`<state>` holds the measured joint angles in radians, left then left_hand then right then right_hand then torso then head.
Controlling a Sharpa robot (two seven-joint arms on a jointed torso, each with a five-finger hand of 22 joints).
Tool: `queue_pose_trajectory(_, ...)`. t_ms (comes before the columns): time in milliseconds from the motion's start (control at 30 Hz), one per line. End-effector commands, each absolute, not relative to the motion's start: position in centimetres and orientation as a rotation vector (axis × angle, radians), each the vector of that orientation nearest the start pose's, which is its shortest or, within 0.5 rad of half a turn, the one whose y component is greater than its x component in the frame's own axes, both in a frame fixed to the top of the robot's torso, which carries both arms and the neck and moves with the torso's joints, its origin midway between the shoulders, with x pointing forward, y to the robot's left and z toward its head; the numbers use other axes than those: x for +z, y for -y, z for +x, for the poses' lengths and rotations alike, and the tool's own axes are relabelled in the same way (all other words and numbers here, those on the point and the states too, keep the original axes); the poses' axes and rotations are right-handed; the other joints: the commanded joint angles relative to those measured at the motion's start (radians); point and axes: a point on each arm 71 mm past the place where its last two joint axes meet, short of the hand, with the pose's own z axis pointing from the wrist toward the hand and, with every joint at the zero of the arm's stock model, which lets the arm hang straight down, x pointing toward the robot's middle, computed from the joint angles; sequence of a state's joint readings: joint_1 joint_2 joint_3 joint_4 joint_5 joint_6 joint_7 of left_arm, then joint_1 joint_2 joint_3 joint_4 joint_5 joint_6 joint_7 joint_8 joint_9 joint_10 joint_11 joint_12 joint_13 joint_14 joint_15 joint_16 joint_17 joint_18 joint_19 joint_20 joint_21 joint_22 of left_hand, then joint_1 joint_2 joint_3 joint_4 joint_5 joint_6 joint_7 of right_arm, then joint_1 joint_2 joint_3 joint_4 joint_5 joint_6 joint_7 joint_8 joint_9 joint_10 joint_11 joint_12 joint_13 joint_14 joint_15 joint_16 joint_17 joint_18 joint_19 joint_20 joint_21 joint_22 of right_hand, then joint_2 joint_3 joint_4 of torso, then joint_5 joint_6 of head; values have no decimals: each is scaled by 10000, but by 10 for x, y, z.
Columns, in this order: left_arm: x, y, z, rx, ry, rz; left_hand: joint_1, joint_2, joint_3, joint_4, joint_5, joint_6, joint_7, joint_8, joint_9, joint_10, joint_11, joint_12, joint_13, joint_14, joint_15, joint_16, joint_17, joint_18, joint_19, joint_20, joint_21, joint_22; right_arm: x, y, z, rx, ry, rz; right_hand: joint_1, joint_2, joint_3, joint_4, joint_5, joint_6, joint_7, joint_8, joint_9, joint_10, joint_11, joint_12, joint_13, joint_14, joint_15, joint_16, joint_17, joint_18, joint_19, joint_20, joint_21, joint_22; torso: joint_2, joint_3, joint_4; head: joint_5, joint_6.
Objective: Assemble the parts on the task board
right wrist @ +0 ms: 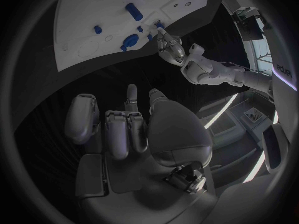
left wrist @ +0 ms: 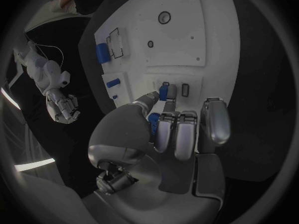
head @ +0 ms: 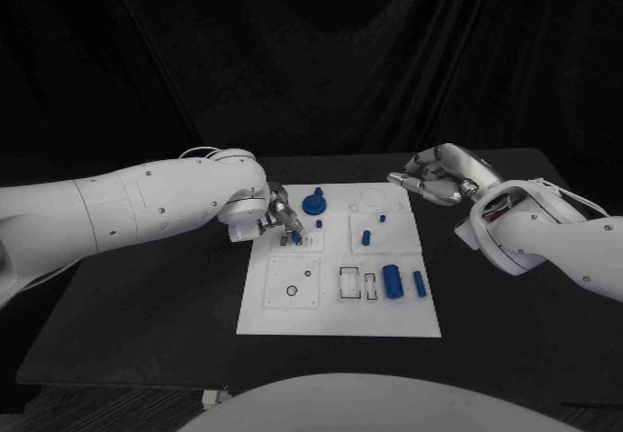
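Where task board (head: 340,310) meets left hand (head: 278,222): small blue peg (left wrist: 163,91) pinched at fingertips over a slot; right hand (head: 435,176) off-board, curled, holding nothing.

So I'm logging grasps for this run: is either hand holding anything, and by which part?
The left hand pinches a small blue part by its near end, over the task board. The right hand holds nothing.
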<state>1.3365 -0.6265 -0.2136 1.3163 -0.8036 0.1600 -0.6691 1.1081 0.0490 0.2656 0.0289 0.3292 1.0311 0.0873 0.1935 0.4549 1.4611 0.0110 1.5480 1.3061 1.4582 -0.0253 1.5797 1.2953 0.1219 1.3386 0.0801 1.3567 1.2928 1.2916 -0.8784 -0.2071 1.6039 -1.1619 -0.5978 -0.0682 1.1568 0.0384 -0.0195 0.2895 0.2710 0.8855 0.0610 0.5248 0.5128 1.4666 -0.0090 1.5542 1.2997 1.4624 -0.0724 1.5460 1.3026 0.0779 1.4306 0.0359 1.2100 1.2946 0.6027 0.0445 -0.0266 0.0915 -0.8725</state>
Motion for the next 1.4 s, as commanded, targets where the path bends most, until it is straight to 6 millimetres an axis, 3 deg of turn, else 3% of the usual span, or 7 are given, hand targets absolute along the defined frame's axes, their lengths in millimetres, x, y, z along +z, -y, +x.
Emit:
queue_pose_trajectory(33,-237,-178,506,-3038,-24939,-3418,-173,40,720,11,116,65,-94,-45,176,462,-33,-133,1891,1100,-132,-95,2713,-414,-71,-54,-145,360,-184,208,468,7532,-15677,1376,164,107,-267,-4,152,-138,-11,95,95,1042,-24,166,2711,1084,2,248,2682,44,-71,27,-188,1663,-1,-3,0,-27,-2)
queue_pose_trajectory(1400,-241,-178,504,-2980,-25227,-3214,-168,34,751,14,88,34,-89,-62,185,439,-30,-150,1863,1081,-132,-100,2682,-408,-94,-55,-173,343,-186,205,467,7575,-15814,1350,174,109,-269,2,151,-151,-4,86,90,1042,-19,166,2711,1084,6,248,2682,25,-38,29,-104,1688,0,3,-1,0,-2)
